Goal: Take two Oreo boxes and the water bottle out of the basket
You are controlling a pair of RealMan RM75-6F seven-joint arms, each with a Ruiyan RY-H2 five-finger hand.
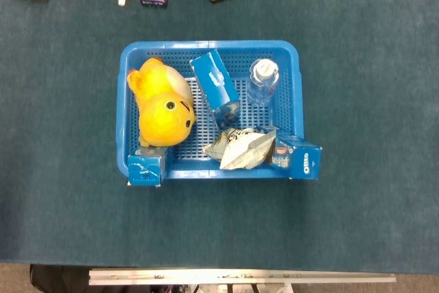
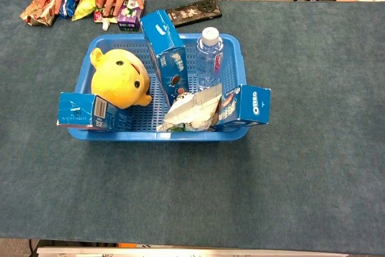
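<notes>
Standing upright in the basket's (image 2: 240, 82) far right corner is the water bottle (image 2: 209, 58), just beside a tall Oreo box (image 2: 163, 52) that leans at the middle. A second Oreo box (image 2: 246, 106) rests over the near right corner, partly outside the rim, and a third blue box (image 2: 87, 111) sits at the near left corner. A yellow plush toy (image 2: 120, 78) and a crumpled white bag (image 2: 194, 111) fill the rest. Neither robot hand appears in either view, so their state cannot be told.
</notes>
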